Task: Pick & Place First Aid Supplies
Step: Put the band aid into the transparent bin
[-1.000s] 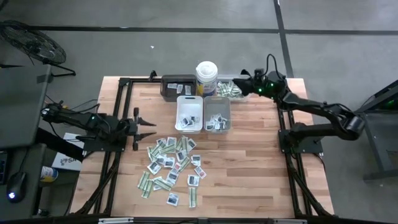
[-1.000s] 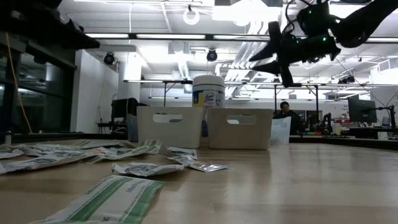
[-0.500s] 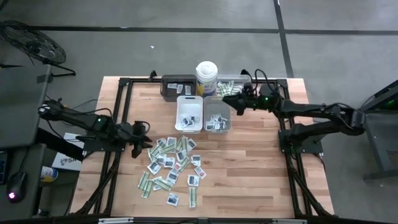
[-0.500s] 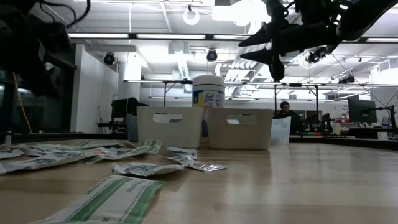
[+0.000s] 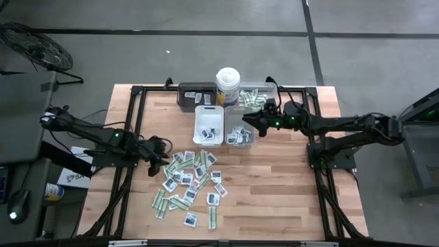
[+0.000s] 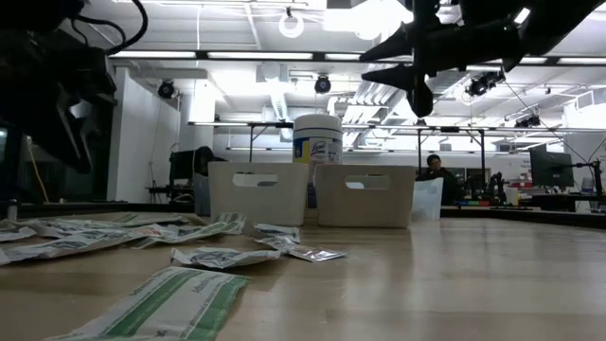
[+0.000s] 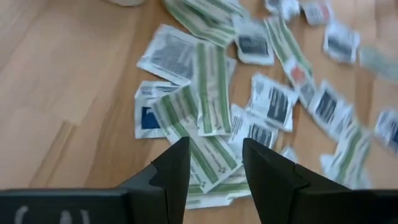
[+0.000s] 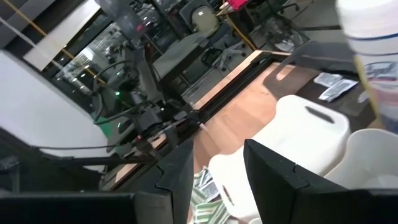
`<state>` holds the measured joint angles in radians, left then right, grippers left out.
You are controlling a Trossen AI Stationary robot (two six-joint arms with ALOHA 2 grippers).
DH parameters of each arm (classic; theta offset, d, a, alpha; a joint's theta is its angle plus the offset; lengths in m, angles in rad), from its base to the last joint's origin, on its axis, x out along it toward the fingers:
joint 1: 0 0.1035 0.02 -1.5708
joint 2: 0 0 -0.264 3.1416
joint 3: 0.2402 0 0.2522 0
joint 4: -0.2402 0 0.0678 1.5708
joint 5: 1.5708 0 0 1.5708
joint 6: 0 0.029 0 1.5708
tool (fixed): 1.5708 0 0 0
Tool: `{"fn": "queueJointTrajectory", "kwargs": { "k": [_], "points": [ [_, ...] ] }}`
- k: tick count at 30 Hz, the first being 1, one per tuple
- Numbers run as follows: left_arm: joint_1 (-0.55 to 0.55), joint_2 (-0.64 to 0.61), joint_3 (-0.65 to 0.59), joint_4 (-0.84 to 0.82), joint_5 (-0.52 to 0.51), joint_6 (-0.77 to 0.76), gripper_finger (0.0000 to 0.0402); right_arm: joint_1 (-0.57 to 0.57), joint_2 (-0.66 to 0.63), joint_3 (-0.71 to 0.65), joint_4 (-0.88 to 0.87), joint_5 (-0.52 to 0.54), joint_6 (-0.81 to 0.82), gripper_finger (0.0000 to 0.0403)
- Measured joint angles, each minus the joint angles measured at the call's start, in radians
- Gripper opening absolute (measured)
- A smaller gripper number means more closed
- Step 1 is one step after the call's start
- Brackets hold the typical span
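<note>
Supplies [image 5: 186,180]: we count roughly two dozen loose packets, white sachets and green-striped strips, piled on the table [image 5: 274,185] in front of two white bins [image 5: 209,126], plus a dark tray [image 5: 195,95], a clear tray [image 5: 255,97] and one canister [image 5: 228,86]. We see the left gripper [image 5: 162,154] at the pile's edge, jaws partly open, holding nothing. Right gripper [image 5: 248,119] hangs over the right bin, jaws partly open and empty.

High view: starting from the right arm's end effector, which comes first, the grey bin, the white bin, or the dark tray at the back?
From the right end effector:
1. Grey bin, right beneath it.
2. White bin, one over, toward the left arm.
3. Dark tray, back edge, beyond the canister.
</note>
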<state>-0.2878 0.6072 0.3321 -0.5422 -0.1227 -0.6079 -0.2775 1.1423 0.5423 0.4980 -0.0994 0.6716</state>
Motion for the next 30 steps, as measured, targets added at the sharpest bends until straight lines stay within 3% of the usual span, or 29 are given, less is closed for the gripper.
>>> {"fn": "queueJointTrajectory", "kwargs": {
  "k": [3, 5, 14, 22, 30],
  "points": [
    [0.000, 0.058, 0.000, 0.030, 0.013, 0.152, 0.0145, 0.024, 0.000, 0.000, 0.000, 0.000, 0.000, 0.0134],
    [0.000, 0.099, 0.000, 0.022, 0.025, 0.166, 0.0145, 0.039, 0.000, 0.000, 0.000, 0.000, 0.000, 0.0134],
    [0.000, 0.239, 0.000, 0.029, 0.028, 0.014, 0.0145, 0.116, 0.000, 0.000, -0.018, 0.067, 0.000, 0.0134],
    [0.001, 0.254, 0.000, 0.093, 0.031, -0.046, 0.0145, 0.148, 0.001, 0.000, -0.051, 0.109, 0.000, 0.0134],
    [0.179, 0.252, 0.000, 0.093, 0.183, -0.010, 0.0145, 0.155, 0.001, 0.000, -0.050, 0.118, 0.000, 0.0134]
  ]
}}
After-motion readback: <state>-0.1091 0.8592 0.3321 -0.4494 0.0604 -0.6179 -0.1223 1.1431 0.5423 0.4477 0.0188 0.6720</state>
